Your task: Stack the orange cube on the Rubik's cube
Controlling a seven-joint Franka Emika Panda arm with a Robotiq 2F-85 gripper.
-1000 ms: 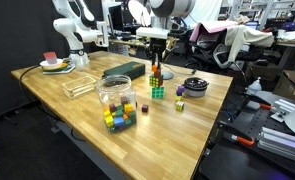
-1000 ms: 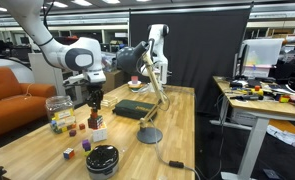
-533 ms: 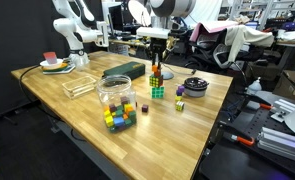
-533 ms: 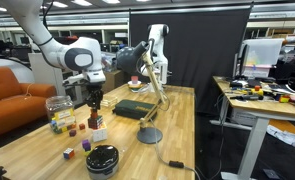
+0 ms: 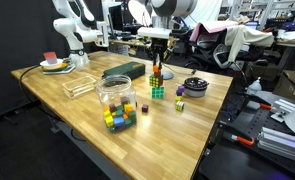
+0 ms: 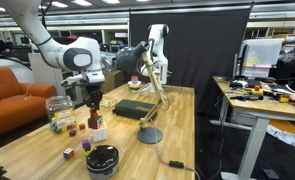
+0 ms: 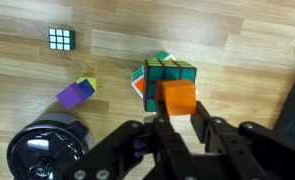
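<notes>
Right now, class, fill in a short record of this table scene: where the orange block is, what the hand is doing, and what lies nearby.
Orange block: over the large puzzle cube, seemingly resting on its top
Hand: fingers on either side of the orange block; grip unclear
Nearby: purple and yellow block; small gridded cube; black round dish
Surface: wooden table

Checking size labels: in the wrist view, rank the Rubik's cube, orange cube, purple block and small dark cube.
1. Rubik's cube
2. orange cube, nearer the camera
3. purple block and small dark cube: too alike to rank
</notes>
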